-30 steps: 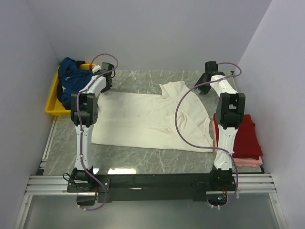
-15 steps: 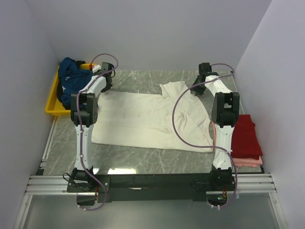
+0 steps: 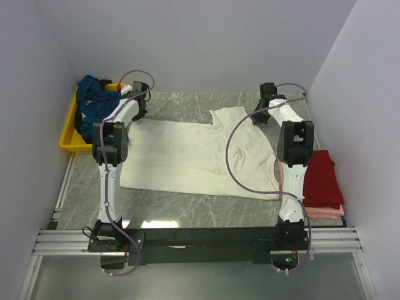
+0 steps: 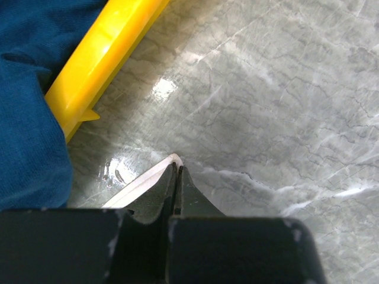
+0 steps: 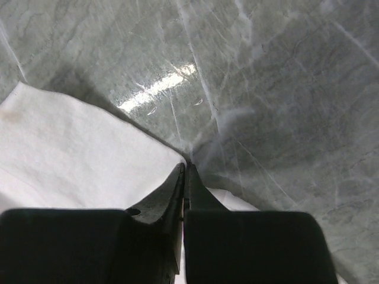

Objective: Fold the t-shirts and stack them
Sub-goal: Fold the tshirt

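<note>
Table: grey marble, gleaming under cream-white t-shirt
Walls: pale, enclosing three sides
Left gripper: pinching shirt corner
Right gripper: pinching shirt edge

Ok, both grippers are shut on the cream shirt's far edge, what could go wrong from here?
Both pinches look thin: the left gripper and right gripper catch only the very edge of the cream t-shirt, so a corner could slip out when lifted. The left corner also sits close to the yellow tray holding the blue t-shirt, which might snag.
</note>
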You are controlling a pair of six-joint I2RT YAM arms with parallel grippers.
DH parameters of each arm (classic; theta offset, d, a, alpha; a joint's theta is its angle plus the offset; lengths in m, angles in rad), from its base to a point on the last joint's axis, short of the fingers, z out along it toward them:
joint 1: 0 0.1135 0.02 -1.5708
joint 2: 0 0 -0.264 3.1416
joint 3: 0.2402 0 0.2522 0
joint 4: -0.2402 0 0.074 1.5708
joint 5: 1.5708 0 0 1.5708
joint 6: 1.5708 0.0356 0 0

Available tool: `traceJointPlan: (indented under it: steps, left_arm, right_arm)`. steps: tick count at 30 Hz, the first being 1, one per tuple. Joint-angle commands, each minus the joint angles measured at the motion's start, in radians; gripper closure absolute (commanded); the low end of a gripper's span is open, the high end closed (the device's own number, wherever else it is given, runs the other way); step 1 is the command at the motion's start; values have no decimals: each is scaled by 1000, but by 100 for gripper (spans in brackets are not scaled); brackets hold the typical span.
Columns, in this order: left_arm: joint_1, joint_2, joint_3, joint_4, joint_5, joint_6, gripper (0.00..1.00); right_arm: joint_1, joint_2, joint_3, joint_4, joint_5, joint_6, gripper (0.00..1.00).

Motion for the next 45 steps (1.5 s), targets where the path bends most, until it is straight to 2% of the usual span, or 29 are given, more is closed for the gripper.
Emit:
traceJointPlan:
  steps: [1, 8, 31, 37, 41, 45]
  left_arm:
    - [1, -33, 32, -42, 54, 11, 100]
    - [16, -64, 67, -40, 71, 19, 100]
    - [61, -76, 173, -20, 159, 34, 100]
    - [64, -108, 150, -10, 176, 16, 100]
    - [64, -139, 106, -17, 186, -1, 100]
    - [69, -211, -33, 10, 199, -12, 100]
  right_arm:
    - [-6, -72, 4, -5, 45, -13, 100]
    - [-31, -132, 5, 7, 30, -19, 100]
    - [-84, -181, 67, -8, 13, -34, 100]
    - [-84, -268, -10, 10, 33, -33, 100]
    - [-84, -368, -177, 59, 22, -22, 100]
    - [-84, -468, -329, 128, 16, -11, 100]
